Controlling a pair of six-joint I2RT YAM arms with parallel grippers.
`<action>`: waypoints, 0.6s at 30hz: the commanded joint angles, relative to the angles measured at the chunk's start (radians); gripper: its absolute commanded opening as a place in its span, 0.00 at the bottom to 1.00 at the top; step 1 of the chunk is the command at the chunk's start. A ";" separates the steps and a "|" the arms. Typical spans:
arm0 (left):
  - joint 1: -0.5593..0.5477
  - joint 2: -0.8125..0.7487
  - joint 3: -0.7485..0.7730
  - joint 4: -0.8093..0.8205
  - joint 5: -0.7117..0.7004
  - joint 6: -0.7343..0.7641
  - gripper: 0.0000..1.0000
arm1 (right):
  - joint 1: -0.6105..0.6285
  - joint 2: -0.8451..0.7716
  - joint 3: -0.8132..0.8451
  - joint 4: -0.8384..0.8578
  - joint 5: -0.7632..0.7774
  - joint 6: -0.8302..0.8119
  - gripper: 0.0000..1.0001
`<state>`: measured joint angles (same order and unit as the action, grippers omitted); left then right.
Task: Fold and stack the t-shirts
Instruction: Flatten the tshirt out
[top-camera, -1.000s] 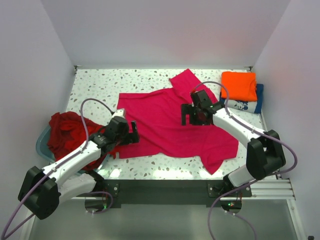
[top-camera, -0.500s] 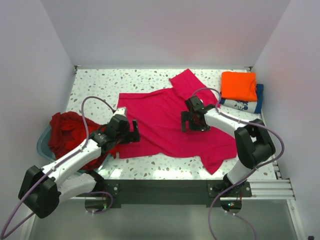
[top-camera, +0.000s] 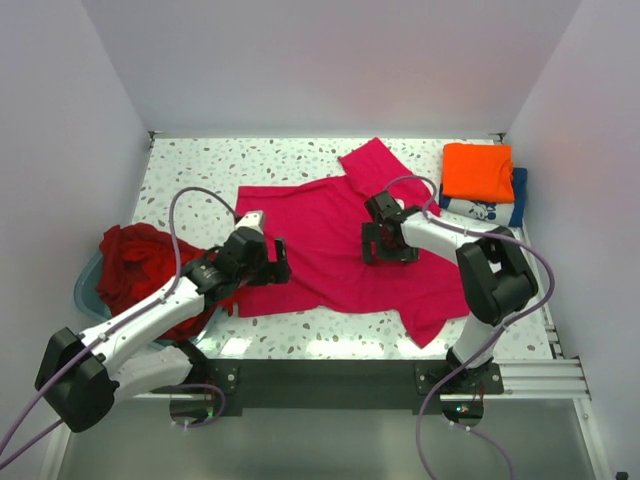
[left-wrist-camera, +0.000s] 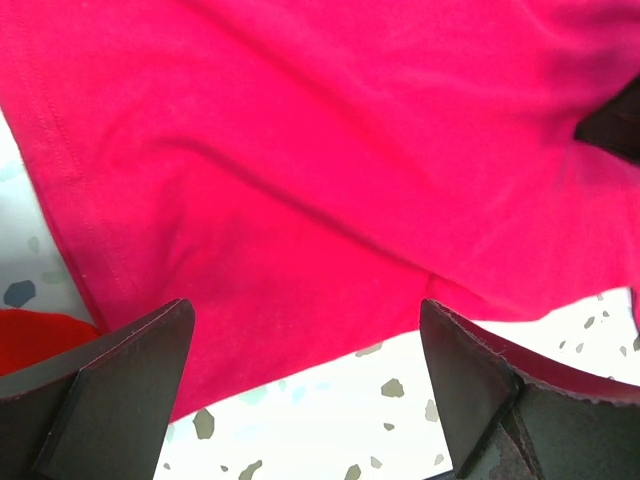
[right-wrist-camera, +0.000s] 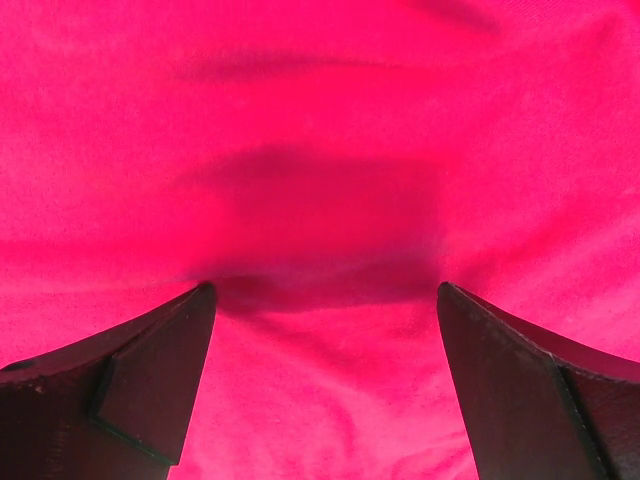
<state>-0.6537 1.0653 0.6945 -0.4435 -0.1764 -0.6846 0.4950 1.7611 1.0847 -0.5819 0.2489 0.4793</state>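
- magenta t-shirt (left-wrist-camera: 320, 150) lies flat, filling most of the frame; stitched hem runs down its left side
- left gripper (left-wrist-camera: 305, 310) hovers over the shirt's lower edge, jaws spread wide, nothing between them
- speckled table (left-wrist-camera: 320, 420) shows below the hem
- dark red cloth (left-wrist-camera: 30, 335) at lower left, just beside the shirt
- dark shape (left-wrist-camera: 615, 125) at right edge; can't tell what

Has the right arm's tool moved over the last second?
Yes, slightly. The right tool has moved lower and toward the near edge, away from the folded orange shirt. It is open above the pink shirt.
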 joint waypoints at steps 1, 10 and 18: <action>-0.040 -0.007 0.024 -0.006 -0.020 -0.001 1.00 | -0.027 0.060 -0.009 -0.024 0.096 0.016 0.97; -0.193 0.042 -0.012 0.025 -0.063 -0.082 1.00 | -0.137 0.047 0.014 -0.036 0.061 -0.008 0.98; -0.239 0.085 -0.042 -0.004 -0.115 -0.168 1.00 | -0.204 0.029 0.026 -0.036 0.029 -0.045 0.98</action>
<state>-0.8879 1.1507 0.6697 -0.4435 -0.2325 -0.7910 0.2981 1.7679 1.0973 -0.5793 0.2409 0.4675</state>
